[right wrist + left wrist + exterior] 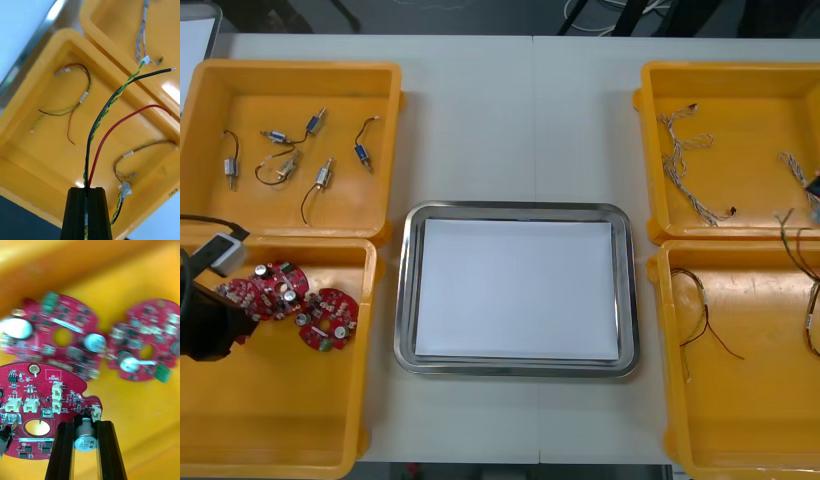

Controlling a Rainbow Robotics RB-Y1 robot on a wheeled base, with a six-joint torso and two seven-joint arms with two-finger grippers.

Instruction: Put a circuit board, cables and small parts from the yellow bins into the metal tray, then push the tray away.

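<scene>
Holding a board (41, 405) in the near left bin (142, 420), my left claw (85, 425) is clamped on its capacitor (84, 440); my right claw (86, 192) pinches cables (112, 125) over a right bin (45, 157).

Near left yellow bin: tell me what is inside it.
Three round red circuit boards lie inside. The left pincer is shut on a silver cylinder on one board. The arm hides the bin floor beneath it. The right pincer, above the right bins, grips cables.
</scene>
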